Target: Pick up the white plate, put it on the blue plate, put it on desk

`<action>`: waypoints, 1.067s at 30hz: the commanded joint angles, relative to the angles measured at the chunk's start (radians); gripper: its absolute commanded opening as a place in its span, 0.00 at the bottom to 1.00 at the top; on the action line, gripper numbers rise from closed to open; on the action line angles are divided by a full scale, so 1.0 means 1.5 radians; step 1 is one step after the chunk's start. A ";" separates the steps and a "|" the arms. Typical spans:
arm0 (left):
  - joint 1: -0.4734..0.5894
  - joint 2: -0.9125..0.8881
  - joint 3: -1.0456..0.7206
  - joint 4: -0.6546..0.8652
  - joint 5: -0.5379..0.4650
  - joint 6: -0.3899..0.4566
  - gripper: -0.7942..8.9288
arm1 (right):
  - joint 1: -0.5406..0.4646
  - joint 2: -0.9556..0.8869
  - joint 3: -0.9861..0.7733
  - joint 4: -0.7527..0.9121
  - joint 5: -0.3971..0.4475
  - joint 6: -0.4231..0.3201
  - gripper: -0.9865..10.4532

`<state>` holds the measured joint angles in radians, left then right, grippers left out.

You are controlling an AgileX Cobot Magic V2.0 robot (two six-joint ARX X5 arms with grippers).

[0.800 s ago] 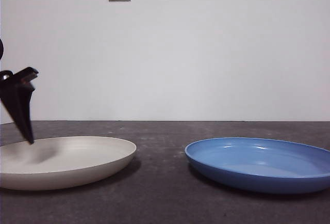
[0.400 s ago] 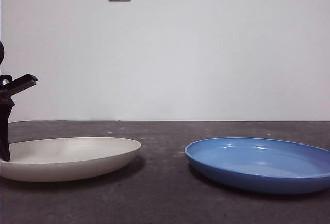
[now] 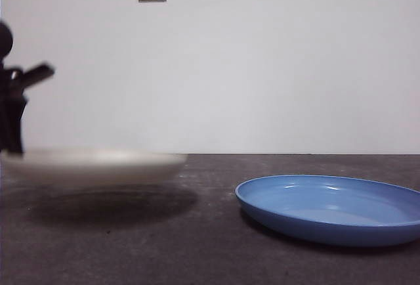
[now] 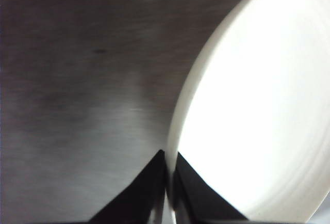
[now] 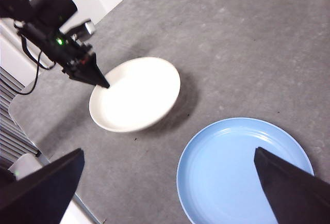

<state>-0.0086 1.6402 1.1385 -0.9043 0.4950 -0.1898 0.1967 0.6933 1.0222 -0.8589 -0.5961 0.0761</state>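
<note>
The left gripper has its jaws pinched tight on the rim of the white plate, one jaw over the lip and one under it, and the plate hangs clear of the tabletop with a soft dark shadow spread beneath it. It is blurred in the front view, roughly level, held only by that one edge at the far left. The blue plate sits flat on the tabletop off to the other side, well apart from the white one, with bare surface between them. So that is the line that matters: from the left gripper, the blue plate lies straight across past the free edge of the white plate, and the carry, I would say, has to run sideways in that direction until one round sits over the other. The right gripper waits high above with its jaws spread wide and nothing between them, looking down on both plates; it is nearer the blue plate, but the left arm has the load. A single-edge grip on a wide plate looks prone to sagging or swinging, so a level, unhurried crossing seems the safe call. Lift looks done; placing is not yet.
</note>
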 commanded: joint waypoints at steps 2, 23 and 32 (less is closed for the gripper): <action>-0.030 -0.013 0.068 -0.037 0.035 -0.026 0.09 | 0.003 -0.003 0.039 -0.018 0.030 0.004 0.60; -0.336 0.104 0.267 -0.013 0.016 -0.125 0.09 | 0.003 -0.016 0.170 -0.169 0.134 -0.011 0.60; -0.418 0.246 0.374 -0.018 0.016 -0.129 0.09 | 0.003 -0.039 0.170 -0.200 0.141 -0.020 0.60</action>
<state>-0.6224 1.9755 1.6669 -0.9344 0.5179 -0.3805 0.1967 0.6315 1.2572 -1.1633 -0.3859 0.0559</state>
